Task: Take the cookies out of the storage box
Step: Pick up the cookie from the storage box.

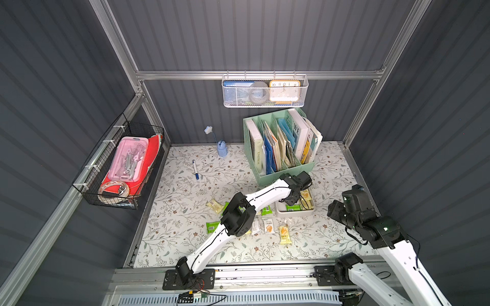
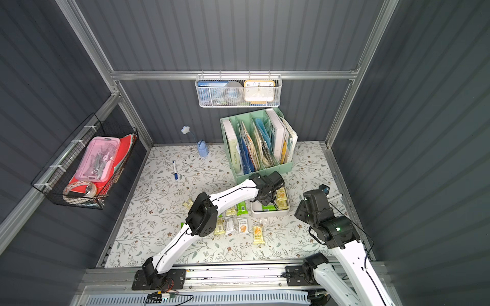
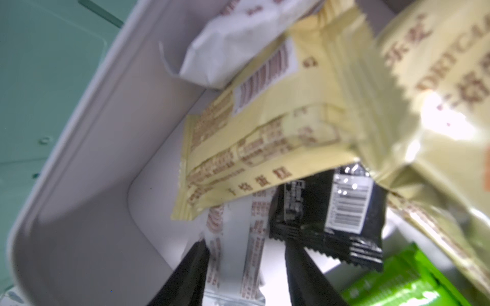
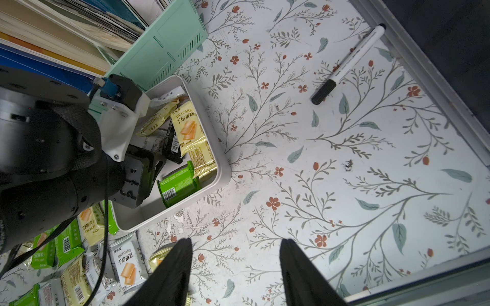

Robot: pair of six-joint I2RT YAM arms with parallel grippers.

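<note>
The left gripper is seen lowered into the storage box, which is set toward the right edge of the table, just in front of the mint-green file organiser. Its black fingers are placed astride a whitish-silver packet; whether that packet is pinched cannot be told. Several cookies are counted inside the box: yellow, black, green. Loose cookies are scattered on the table beside the box, toward the front edge. The right gripper is held spread, nothing between its fingers, above bare table between the box and the right edge.
</note>
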